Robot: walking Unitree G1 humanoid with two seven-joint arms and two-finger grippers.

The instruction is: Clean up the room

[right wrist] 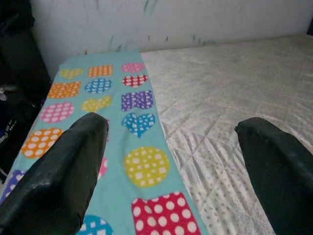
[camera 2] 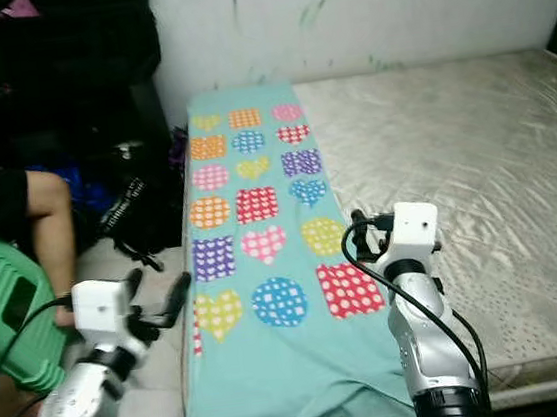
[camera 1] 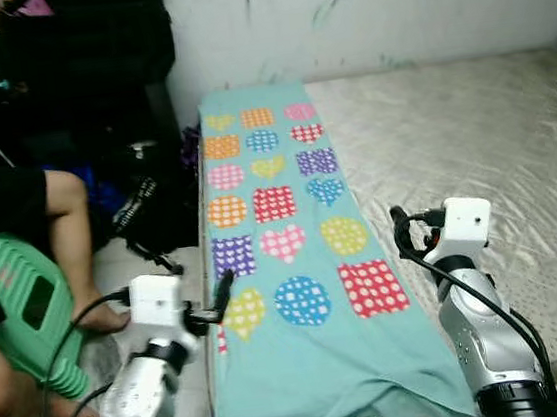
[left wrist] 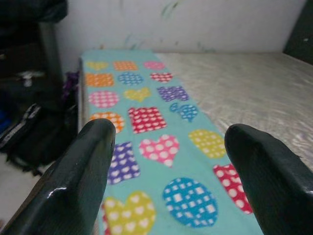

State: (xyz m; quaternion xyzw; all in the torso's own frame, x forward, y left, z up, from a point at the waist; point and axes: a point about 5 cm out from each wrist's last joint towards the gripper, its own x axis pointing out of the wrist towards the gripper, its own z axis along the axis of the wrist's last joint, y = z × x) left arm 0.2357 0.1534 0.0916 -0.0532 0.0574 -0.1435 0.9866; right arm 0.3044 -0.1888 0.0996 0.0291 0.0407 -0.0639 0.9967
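Spread lengthwise along the left side of the mattress (camera 1: 472, 136): a teal blanket (camera 1: 305, 356) printed with dotted hearts, squares and circles, its far end near the wall (camera 1: 366, 7), its near end drooping over the mattress edge in a few soft folds. Bare quilted mattress to the right of the blanket.

Left gripper (camera 2: 157, 293) raised just off the blanket's left edge, fingers spread wide, grasping nothing. Right gripper (camera 1: 402, 235) hovering over the blanket's right edge beside the red dotted square, fingers likewise parted and empty, as seen in the right wrist view.

Probably light, limp and thin cloth: no stiffness, likely to sag and slide on the slick mattress once lifted. Best taken by pinching the near corners or the two long edges, one per gripper, rather than the middle.

Left of the blanket, on the floor: a dark bag (camera 1: 153, 213), a green stool (camera 1: 23, 308), and a seated person's leg (camera 1: 71, 242).
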